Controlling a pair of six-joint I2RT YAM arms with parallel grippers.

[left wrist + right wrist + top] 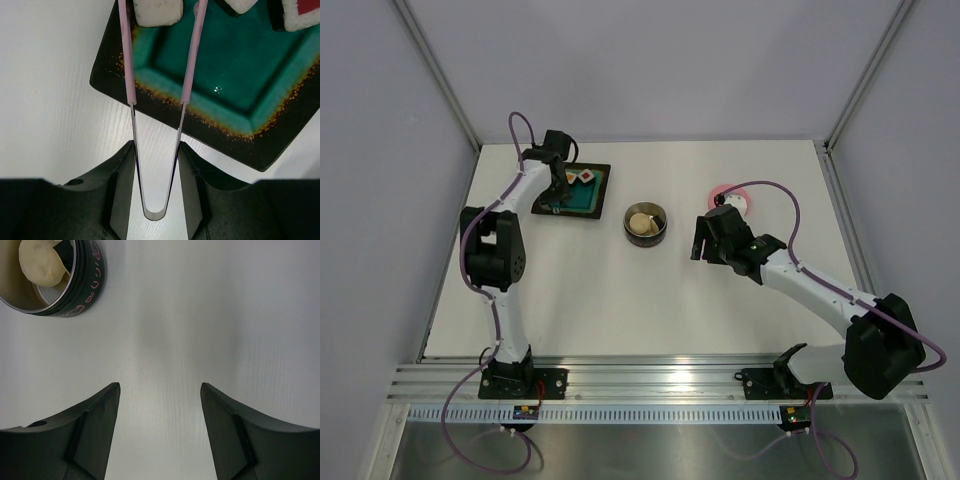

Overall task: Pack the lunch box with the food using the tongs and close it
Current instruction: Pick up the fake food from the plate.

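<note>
The left hand point(156, 150) grips the tongs point(129, 75) near their joined end. Their two arms reach forward from its fingers over the black tray point(235, 75), flanking a pale lump of food point(157, 12). The right hand point(160, 390) hangs open above bare desk point(210, 315). The lunch box point(85, 275), cream pieces point(42, 262) inside, sits ahead to its left, and the pink lid point(740, 195) lies just beyond that hand.
</note>
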